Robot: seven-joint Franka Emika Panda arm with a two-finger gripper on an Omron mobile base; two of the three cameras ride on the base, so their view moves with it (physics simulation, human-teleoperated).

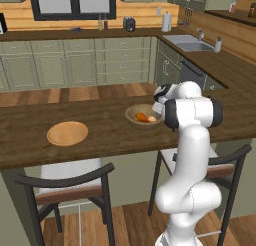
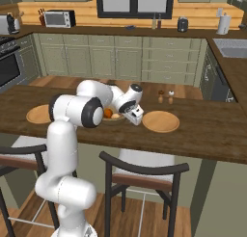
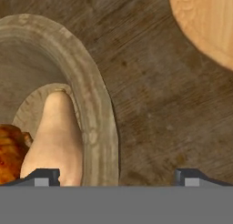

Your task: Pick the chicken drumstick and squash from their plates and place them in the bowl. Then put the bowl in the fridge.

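Hand view: the bowl [image 3: 98, 127] is seen at the left of the frame, a deep round vessel with a thick, pale, grainy rim.
Squash: the squash [image 3: 57, 136] is found inside the bowl at lower left, smooth, pale peach, pear-shaped, with its narrow end laid against the inner wall.
Chicken drumstick: the chicken drumstick [image 3: 11, 152] is seen at the left edge, glossy orange-brown with a crinkled skin, touching the squash (both are also shown as small orange and pale lumps in the left base view).
Gripper: the gripper [image 3: 116, 177] is shown with its jaws spread wide and nothing between them; one dark square tip is over the squash, the other over bare wood outside the rim.
Counter: the counter [image 3: 150, 104] is a dark brown, mottled plank surface.
Plates: one flat tan wooden plate [image 3: 207, 22] is cut off at the upper right corner, apart from the bowl; in the left base view the far plate [image 1: 67, 133] is set at centre left, well apart from the bowl.
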